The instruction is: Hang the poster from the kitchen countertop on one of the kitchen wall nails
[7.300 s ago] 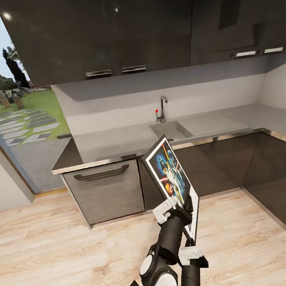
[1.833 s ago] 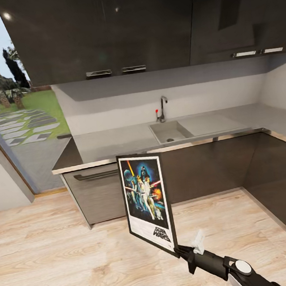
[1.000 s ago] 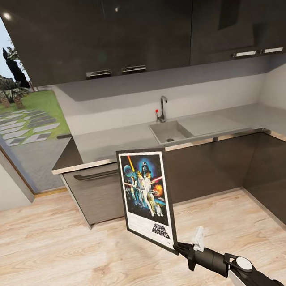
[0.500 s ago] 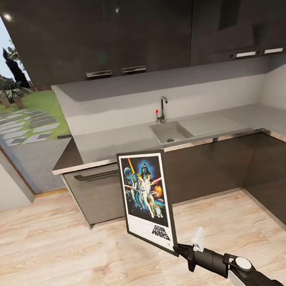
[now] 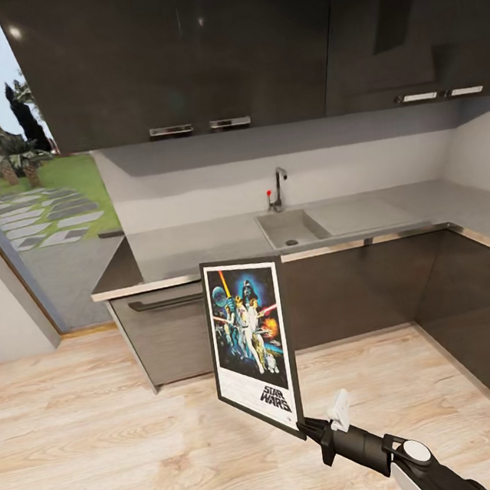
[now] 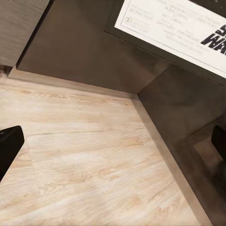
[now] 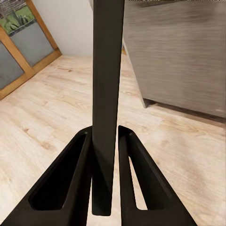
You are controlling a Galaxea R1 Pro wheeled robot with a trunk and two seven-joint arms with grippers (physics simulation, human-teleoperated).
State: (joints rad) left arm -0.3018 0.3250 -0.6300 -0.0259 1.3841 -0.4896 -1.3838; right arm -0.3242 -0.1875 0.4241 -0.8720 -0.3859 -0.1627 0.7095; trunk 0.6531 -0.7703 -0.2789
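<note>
A: Biggest things first?
B: Dark upper cabinets (image 5: 173, 53) well above the right gripper (image 5: 306, 426), then the kitchen countertop (image 5: 198, 243) beyond it, with sink (image 5: 291, 227) and tap (image 5: 277, 186) set in. Wooden floor (image 5: 84, 436) below everything.

A: And the poster?
B: The poster (image 5: 252, 343) off the counter, held upright in the air, printed face toward the head camera. Rises straight up from the right gripper, its lower right corner pinched there. Stands in front of the dark lower cabinet fronts (image 5: 358, 284), apart from them.

A: Grip firm?
B: Clamped on the frame. Seen from the right wrist, the black edge of the poster (image 7: 107, 94) runs between the two fingers (image 7: 70, 179), both pressed against it.

A: Left side?
B: Left gripper (image 6: 113, 146) low, well apart from the poster, aimed at the floor (image 6: 84, 155) by the cabinet corner. Fingers (image 6: 9, 146) spread wide, gripping nothing. Bottom white border of the poster (image 6: 174, 26) seen beyond them, near the cabinet fronts (image 6: 84, 56).
</note>
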